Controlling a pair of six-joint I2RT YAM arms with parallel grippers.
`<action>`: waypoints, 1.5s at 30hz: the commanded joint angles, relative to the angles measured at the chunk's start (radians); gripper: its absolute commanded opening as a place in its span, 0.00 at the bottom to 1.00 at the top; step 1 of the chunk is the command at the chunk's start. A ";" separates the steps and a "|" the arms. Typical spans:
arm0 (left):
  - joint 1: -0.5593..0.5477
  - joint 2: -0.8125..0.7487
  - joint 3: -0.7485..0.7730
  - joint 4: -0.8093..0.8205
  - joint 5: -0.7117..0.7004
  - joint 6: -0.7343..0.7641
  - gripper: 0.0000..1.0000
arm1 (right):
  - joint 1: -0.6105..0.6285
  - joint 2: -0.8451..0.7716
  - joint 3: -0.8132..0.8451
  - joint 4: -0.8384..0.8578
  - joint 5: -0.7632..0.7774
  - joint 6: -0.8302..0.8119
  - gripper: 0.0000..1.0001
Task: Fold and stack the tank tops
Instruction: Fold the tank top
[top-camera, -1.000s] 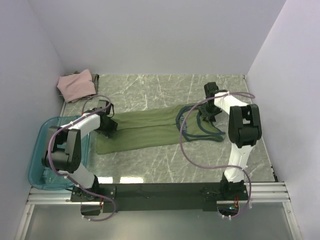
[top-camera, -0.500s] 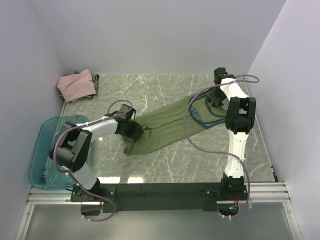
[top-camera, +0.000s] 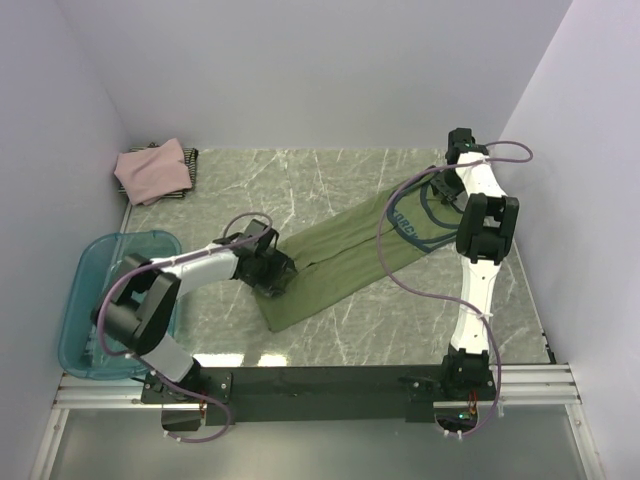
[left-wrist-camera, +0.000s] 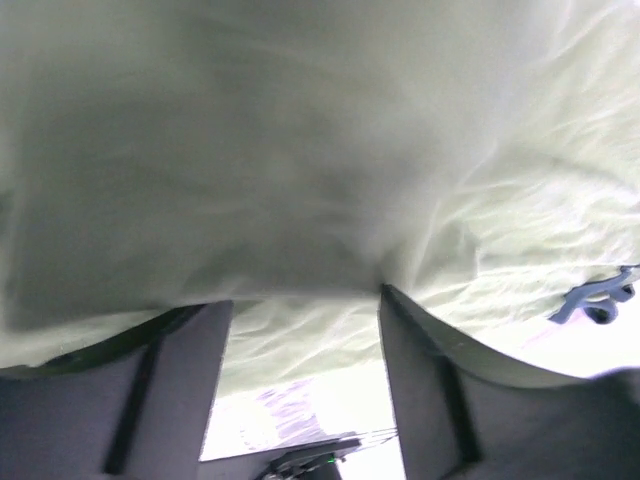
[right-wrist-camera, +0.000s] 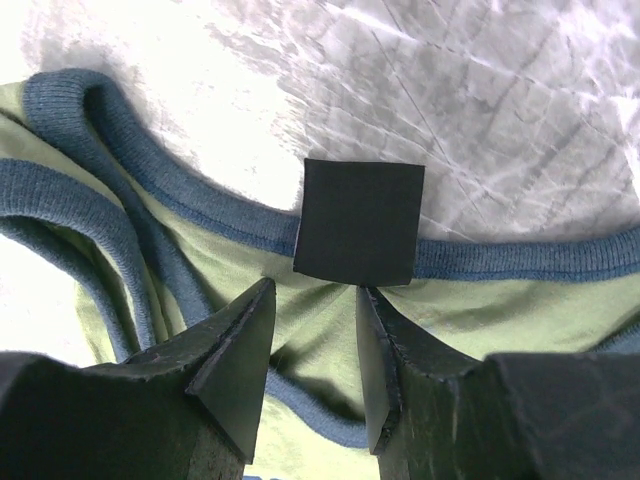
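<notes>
On the surface (top-camera: 330, 180), the olive-green tank top (top-camera: 340, 262) lay stretched, unfolded; the dusty-pink tank top (top-camera: 152, 170) was already folded. Left hand (top-camera: 277, 272) released; right hand (right-wrist-camera: 315, 295) grip unclear.

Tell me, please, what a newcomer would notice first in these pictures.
First comes the olive-green tank top, which lies drawn out in a long diagonal across the marble table, from the left claw at its hem to the right claw at its blue-trimmed straps. After that come the dusty-pink top, folded in the far left corner, and the teal bin at the near left edge.
</notes>
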 joint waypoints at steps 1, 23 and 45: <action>0.004 -0.078 -0.078 -0.100 -0.033 -0.005 0.69 | -0.012 0.001 0.008 0.043 0.009 -0.045 0.45; 0.304 -0.216 0.140 -0.201 -0.184 0.440 0.72 | -0.008 -0.347 -0.131 0.038 0.025 -0.148 0.47; 0.337 -0.096 -0.069 0.008 -0.156 0.518 0.59 | 1.009 -0.826 -0.879 0.258 0.108 -0.147 0.45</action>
